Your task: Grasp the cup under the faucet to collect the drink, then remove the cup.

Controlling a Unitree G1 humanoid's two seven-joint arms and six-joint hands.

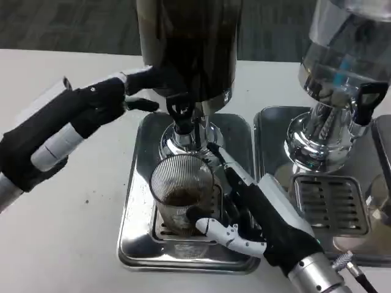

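The ribbed glass cup (182, 192) stands on the drip tray (131, 226) directly under the faucet (181, 119) of the dark dispenser (186, 43), with a little dark drink in its bottom. The right hand (253, 213) is open beside it. The left hand (101, 101) reaches to the tap lever, fingertips at it. Filling looks done; grasping and removing the cup remain. A second dispenser (339, 79) stands alongside on the bench (61, 232).
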